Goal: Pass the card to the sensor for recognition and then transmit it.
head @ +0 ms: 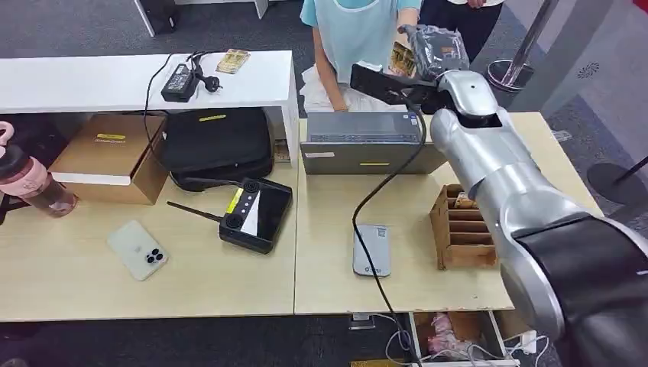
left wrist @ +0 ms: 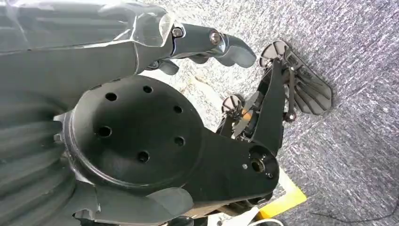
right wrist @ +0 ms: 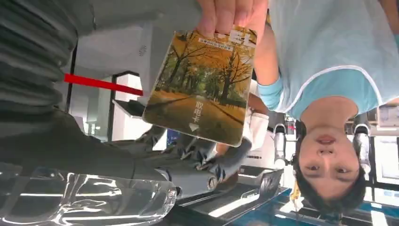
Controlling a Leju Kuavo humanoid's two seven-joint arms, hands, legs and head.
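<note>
My right hand [head: 434, 47], wrapped in clear plastic, reaches out over the desk's far edge towards a person in a light blue shirt [head: 355, 30]. It is open beside a card [right wrist: 202, 87] printed with autumn trees, my dark fingers [right wrist: 197, 153] near one edge. The person's fingers [right wrist: 230, 14] pinch the opposite edge, so only the person has the card [head: 403, 60]. The grey card sensor [head: 372, 249] lies flat on the desk to the left of my arm, its black cable trailing off. My left hand [left wrist: 197, 40] hangs over the carpet, fingers apart and holding nothing.
A wooden card rack [head: 461, 227] stands right of the sensor, under my right arm. A grey laptop [head: 367, 142] sits at the desk's far edge. To the left lie a black box with an antenna [head: 256, 214], a phone [head: 137, 250] and a pink bottle [head: 30, 180].
</note>
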